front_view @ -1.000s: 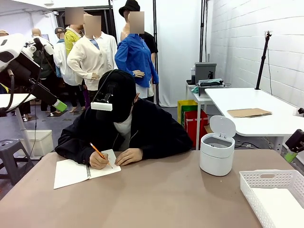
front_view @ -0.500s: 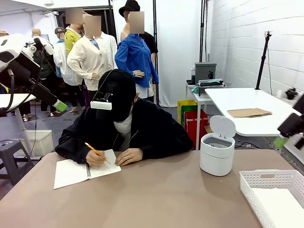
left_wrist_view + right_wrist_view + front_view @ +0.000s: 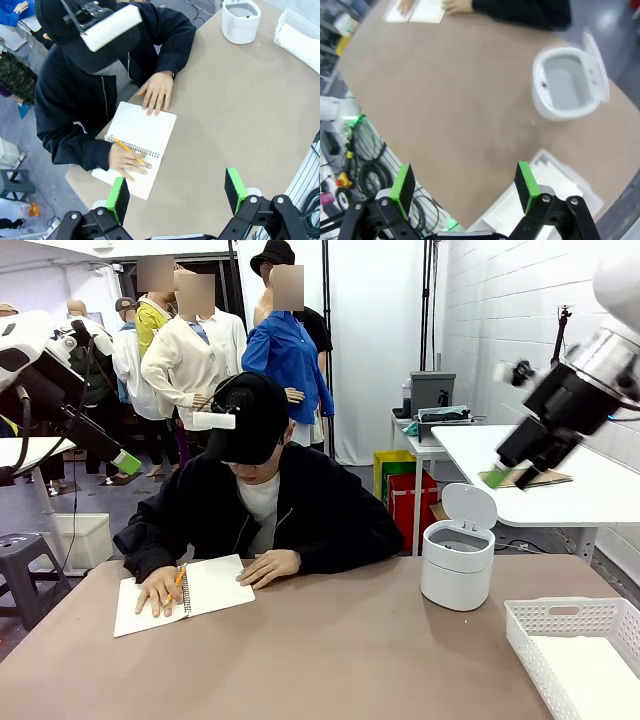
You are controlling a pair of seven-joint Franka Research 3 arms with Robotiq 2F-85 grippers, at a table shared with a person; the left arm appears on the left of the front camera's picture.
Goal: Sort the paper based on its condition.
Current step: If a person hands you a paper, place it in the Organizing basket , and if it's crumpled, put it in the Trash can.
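- My left gripper (image 3: 176, 192) hangs high over my side of the table (image 3: 330, 660), its green pads spread wide with nothing between them
- In the front view it sits up at the far left (image 3: 125, 462), well apart from everything on the table
- My right gripper (image 3: 464, 186) is wide too and carries nothing; from the front it shows blurred, high and to the right of the bin (image 3: 497, 478)
- The white bin (image 3: 457, 565) stands on the right part of the table, lid tipped up
- Near me on the right is the white basket (image 3: 560, 612), and a flat white layer that looks like the paper (image 3: 590, 680) lies in it; I cannot make out its edges
- Across the table the person leans over an open spiral notebook (image 3: 145, 131)
- One hand (image 3: 125, 161) holds a pencil (image 3: 120, 145) by the spiral
- The other hand (image 3: 157, 92) lies flat on the far page edge
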